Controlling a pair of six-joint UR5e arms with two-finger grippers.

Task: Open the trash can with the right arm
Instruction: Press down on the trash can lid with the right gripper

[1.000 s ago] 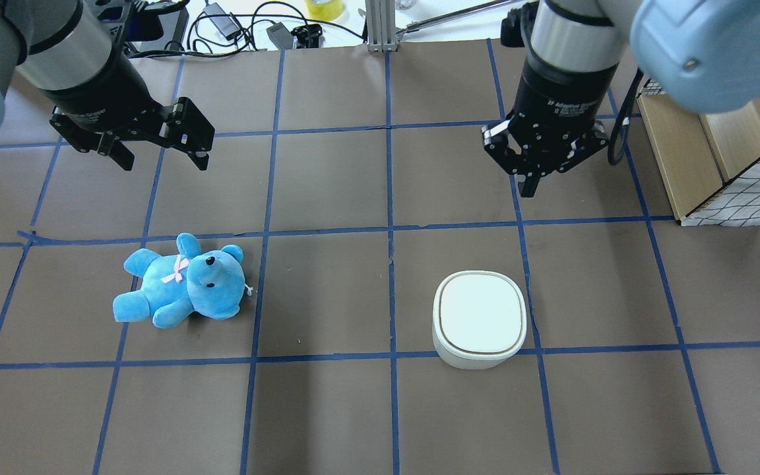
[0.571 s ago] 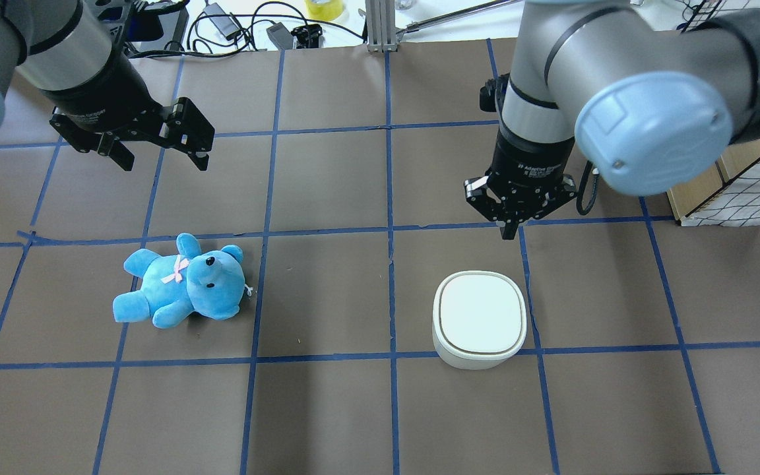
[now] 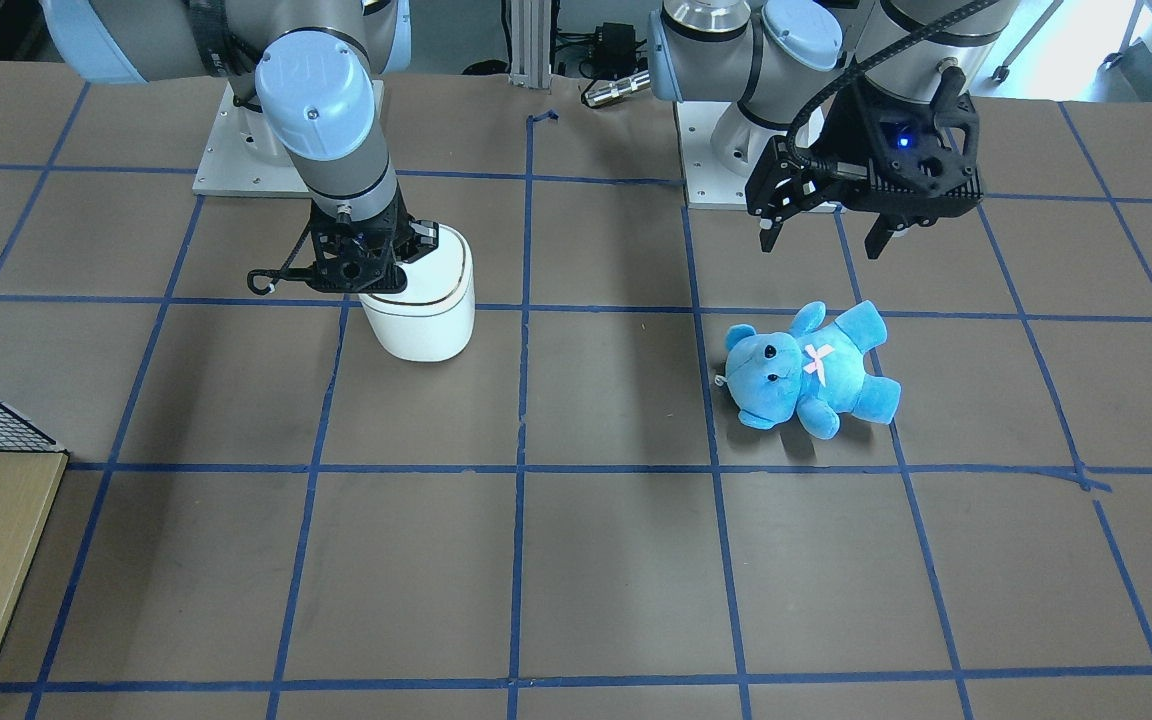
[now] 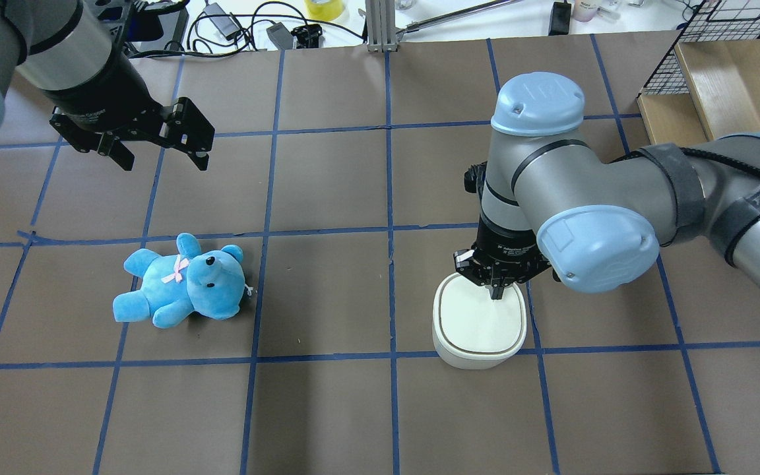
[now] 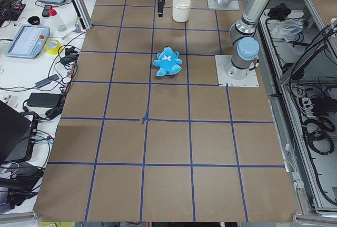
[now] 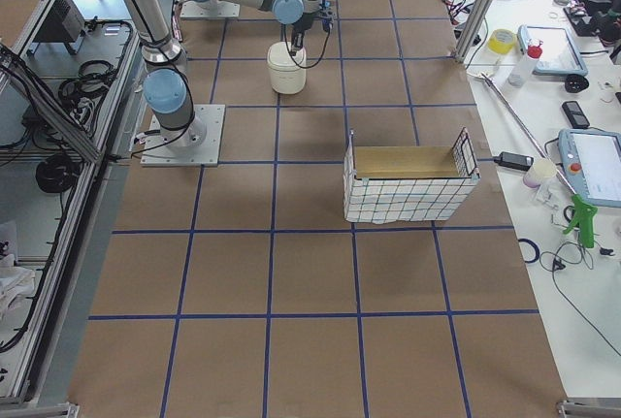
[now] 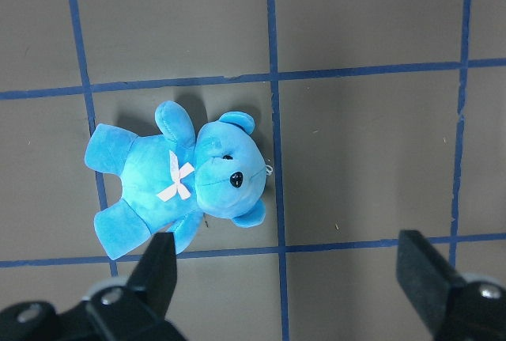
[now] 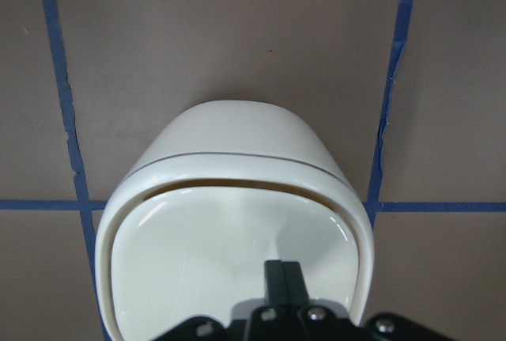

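The white trash can point(image 4: 479, 333) stands right of the table's middle, and also shows in the front view point(image 3: 426, 315). My right gripper point(image 4: 497, 293) is shut, pointing straight down with its fingertips on the can's lid near its far edge. In the right wrist view the shut fingertips point(image 8: 282, 271) rest on the lid point(image 8: 205, 262). A thin dark gap runs along the lid's far rim. My left gripper point(image 4: 163, 160) is open and empty, hovering at the far left above the table.
A blue teddy bear point(image 4: 182, 284) lies on the table left of the middle, below and in front of the left gripper point(image 7: 288, 278). A wire-sided wooden crate point(image 4: 716, 79) stands at the far right corner. Cables and tools lie beyond the table's far edge.
The right arm has swung toward the can and come down, so its shut gripper moved from well beyond the can onto its lid. The left arm and teddy have not moved.
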